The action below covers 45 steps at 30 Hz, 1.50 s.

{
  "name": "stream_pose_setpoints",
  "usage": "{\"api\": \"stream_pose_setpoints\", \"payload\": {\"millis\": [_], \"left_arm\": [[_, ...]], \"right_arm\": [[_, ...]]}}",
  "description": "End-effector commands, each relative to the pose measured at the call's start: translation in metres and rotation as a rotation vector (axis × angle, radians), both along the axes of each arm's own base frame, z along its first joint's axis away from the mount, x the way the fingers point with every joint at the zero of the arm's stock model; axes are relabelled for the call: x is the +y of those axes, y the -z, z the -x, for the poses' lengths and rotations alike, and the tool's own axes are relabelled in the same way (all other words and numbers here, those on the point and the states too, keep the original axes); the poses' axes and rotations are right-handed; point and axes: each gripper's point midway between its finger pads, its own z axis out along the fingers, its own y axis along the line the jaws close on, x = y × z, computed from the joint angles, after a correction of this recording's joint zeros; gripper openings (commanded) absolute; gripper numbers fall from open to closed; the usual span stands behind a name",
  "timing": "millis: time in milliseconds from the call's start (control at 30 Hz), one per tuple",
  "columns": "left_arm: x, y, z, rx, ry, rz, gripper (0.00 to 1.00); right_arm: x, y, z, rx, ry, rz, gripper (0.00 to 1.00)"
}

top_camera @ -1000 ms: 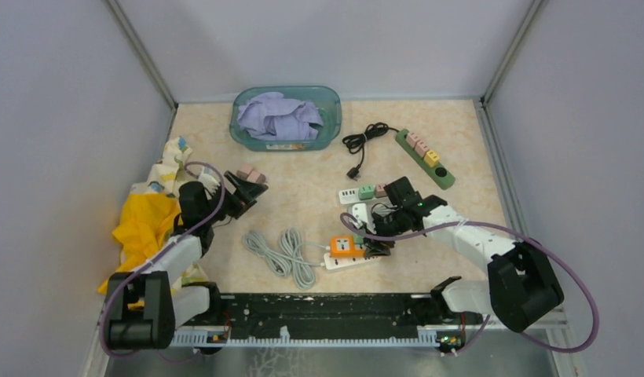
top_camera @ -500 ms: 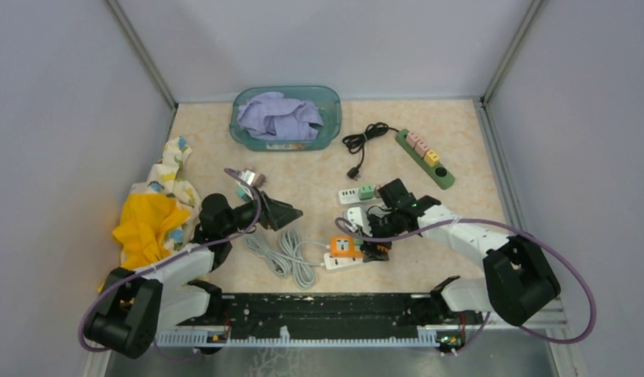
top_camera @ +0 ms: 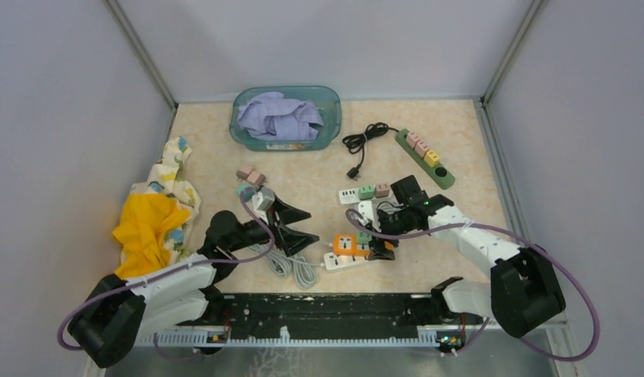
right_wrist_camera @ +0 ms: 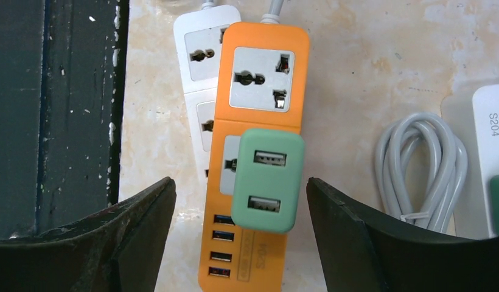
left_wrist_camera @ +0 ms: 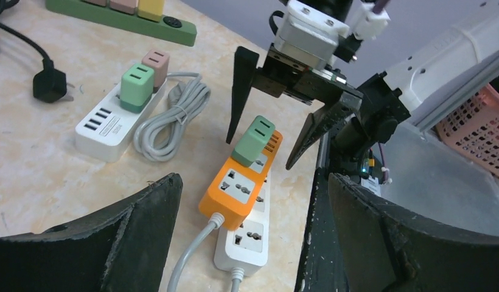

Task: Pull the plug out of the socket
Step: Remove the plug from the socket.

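Note:
An orange power strip (top_camera: 344, 245) (left_wrist_camera: 238, 185) (right_wrist_camera: 259, 91) lies on top of a white strip (left_wrist_camera: 250, 237) near the table's front. A mint-green USB plug (top_camera: 364, 237) (left_wrist_camera: 254, 140) (right_wrist_camera: 267, 180) stands in its second socket, leaning slightly. My right gripper (top_camera: 374, 243) (left_wrist_camera: 268, 131) (right_wrist_camera: 240, 182) hangs over the plug, open, one finger on each side and neither touching it. My left gripper (top_camera: 309, 226) (left_wrist_camera: 253, 179) is open and empty, just left of the orange strip and pointing at it.
A second white strip (top_camera: 352, 194) (left_wrist_camera: 104, 128) carries a green and a pink plug. Coiled grey cables (top_camera: 286, 255) lie under my left arm. Further back are a green strip (top_camera: 425, 157), a black cord (top_camera: 364, 141), a teal basin (top_camera: 334, 110), loose pink plugs (top_camera: 250, 174) and cloths (top_camera: 150, 224).
My left arm swung from beside the cloths rightward to the orange strip. My right gripper's fingers spread wider around the green plug.

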Motion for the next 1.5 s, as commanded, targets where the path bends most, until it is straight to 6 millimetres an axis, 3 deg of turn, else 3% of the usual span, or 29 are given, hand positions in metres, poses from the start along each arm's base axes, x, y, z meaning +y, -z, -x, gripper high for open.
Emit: {"api": "stream_pose_setpoints", "payload": {"millis": [0, 233, 467, 600, 733, 1133, 1467], "left_arm": [[-0.014, -0.010, 0.005, -0.183, 0.021, -0.029, 0.95], [-0.041, -0.005, 0.005, -0.215, 0.123, -0.088, 1.00], [-0.070, 0.013, 0.001, -0.187, 0.271, -0.119, 1.00], [-0.080, 0.017, 0.010, -0.396, 0.298, -0.111, 0.99], [-0.092, 0.034, 0.012, -0.589, 0.318, -0.191, 0.97], [-0.135, 0.059, 0.003, -0.595, 0.424, -0.269, 0.77], [-0.151, 0.078, 0.007, -0.547, 0.484, -0.310, 0.61]], "right_arm": [[0.004, -0.031, -0.008, -0.034, -0.007, -0.098, 0.79], [-0.012, -0.055, -0.017, -0.065, 0.054, -0.180, 0.79], [-0.022, -0.062, -0.021, -0.087, 0.087, -0.200, 0.79], [-0.023, -0.061, -0.021, -0.088, 0.084, -0.193, 0.79], [-0.023, -0.059, -0.021, -0.087, 0.082, -0.187, 0.79], [-0.023, -0.057, -0.020, -0.082, 0.078, -0.184, 0.79], [-0.023, -0.056, -0.020, -0.081, 0.075, -0.184, 0.78]]}}
